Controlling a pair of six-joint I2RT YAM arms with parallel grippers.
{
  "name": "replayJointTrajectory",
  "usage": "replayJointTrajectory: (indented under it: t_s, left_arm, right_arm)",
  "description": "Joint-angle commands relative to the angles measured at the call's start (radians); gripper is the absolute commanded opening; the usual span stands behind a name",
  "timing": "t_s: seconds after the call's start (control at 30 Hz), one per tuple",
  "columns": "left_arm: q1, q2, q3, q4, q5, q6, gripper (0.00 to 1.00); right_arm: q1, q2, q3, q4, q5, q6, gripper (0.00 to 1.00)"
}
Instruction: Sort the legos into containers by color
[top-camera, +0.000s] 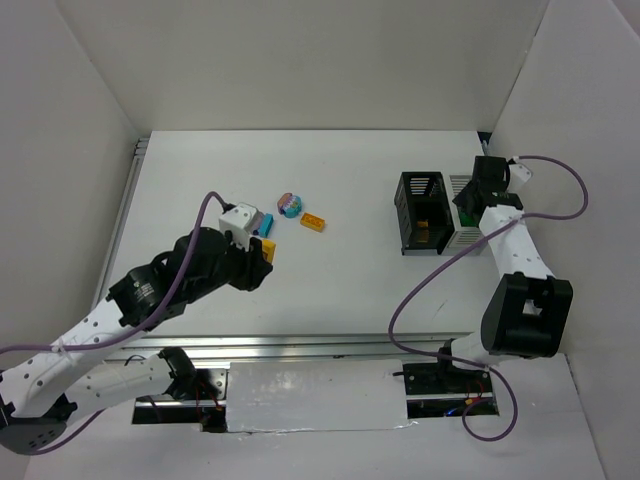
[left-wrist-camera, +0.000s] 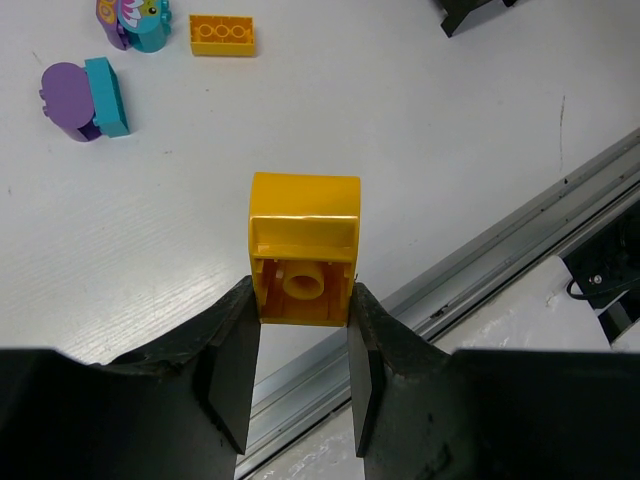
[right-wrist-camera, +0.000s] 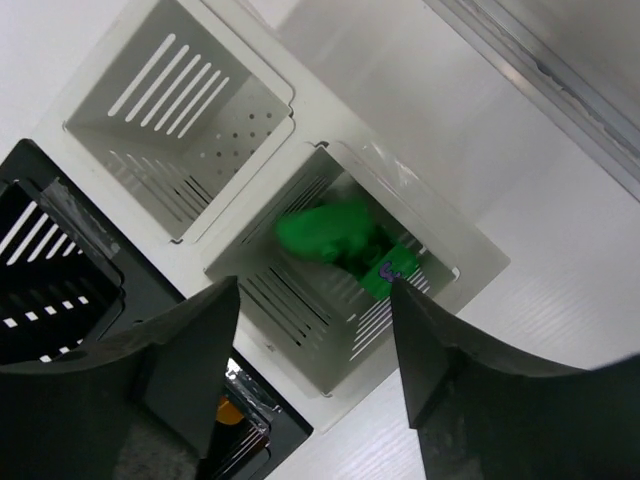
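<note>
Bench (top-camera: 350, 300): white, walled on the left, far and right sides; a metal rail (left-wrist-camera: 500, 250) runs along the near edge.
Left gripper (left-wrist-camera: 302, 295): closed narrowly on a yellow lego (left-wrist-camera: 304, 230), pinching its hollow underside, raised above the bench left of centre.
Right gripper (right-wrist-camera: 312, 290): fingers spread wide, holding nothing, above the containers near the far right corner.
Containers: black bin (top-camera: 400, 215) with an orange-yellow piece inside; two white bins just beside it. One white bin (right-wrist-camera: 420, 207) holds a blurred green lego (right-wrist-camera: 325, 232).
Loose legos: orange brick (left-wrist-camera: 221, 34), purple-teal pair (left-wrist-camera: 85, 97), mid-bench toward the far edge.
Step in hand: judged as setting the yellow lego down on the bench.
Technique: only the brick's lower rim is pinched, so grip firmly. Lower it to the bench before releasing, and avoid crowding the right gripper.
</note>
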Motion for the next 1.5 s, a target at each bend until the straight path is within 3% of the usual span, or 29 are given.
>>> replayJointTrajectory:
  t_s: [0.0,0.13,0.23,0.27,0.3,0.33,0.37,0.4,0.47,0.53,0.73,0.87,1.1,1.33,1.43,1.47]
  left_arm:
    - [0.019,0.002,0.001,0.045,0.056,0.026,0.00]
    - [0.039,0.010,0.001,0.054,0.083,0.021,0.00]
    - [0.082,0.007,0.000,0.103,0.203,0.019,0.00]
    - [0.093,0.007,-0.002,0.127,0.263,0.019,0.00]
    - [0.107,0.008,-0.004,0.187,0.434,0.021,0.00]
    - [0.130,0.016,-0.011,0.225,0.546,0.032,0.00]
    - [0.137,0.020,-0.017,0.311,0.774,0.036,0.00]
    - [0.144,0.030,-0.028,0.353,0.872,0.035,0.00]
    - [0.145,0.031,-0.046,0.435,1.002,0.010,0.00]
    - [0.145,0.025,-0.056,0.483,1.043,-0.008,0.00]
    - [0.145,0.045,-0.091,0.598,1.176,-0.072,0.00]
    - [0.145,0.065,-0.082,0.571,1.155,-0.070,0.00]
    - [0.145,0.088,-0.047,0.514,1.097,-0.043,0.00]
    - [0.145,0.108,-0.033,0.511,1.098,-0.040,0.00]
    - [0.145,0.105,-0.039,0.526,1.113,-0.043,0.00]
    - [0.144,0.102,-0.042,0.528,1.116,-0.045,0.00]
  right_arm:
    - [0.000,-0.045,-0.003,0.025,-0.003,0.007,0.70]
    - [0.005,-0.054,0.023,-0.001,-0.025,0.008,0.72]
    - [0.081,-0.199,-0.039,0.066,-0.190,-0.033,0.72]
    - [0.107,-0.243,-0.062,0.110,-0.397,-0.097,0.72]
    - [0.135,-0.279,-0.085,0.188,-0.540,-0.123,0.72]
    - [0.193,-0.339,-0.126,0.235,-0.707,-0.146,0.79]
    - [0.222,-0.361,-0.136,0.297,-1.014,-0.166,0.84]
    - [0.308,-0.402,-0.171,0.348,-1.114,-0.145,0.89]
    - [0.409,-0.439,-0.200,0.478,-1.256,-0.062,0.89]
    - [0.544,-0.488,-0.236,0.548,-1.261,-0.009,0.89]
    - [0.715,-0.530,-0.305,0.813,-1.442,0.096,0.87]
    - [0.821,-0.571,-0.253,0.656,-1.376,-0.045,0.87]
    - [0.893,-0.550,-0.256,0.680,-1.350,-0.037,0.86]
    - [0.928,-0.508,-0.221,0.646,-1.267,-0.056,0.62]
    - [0.930,-0.490,-0.213,0.655,-1.256,-0.053,0.59]
    - [0.928,-0.481,-0.208,0.657,-1.261,-0.056,0.52]
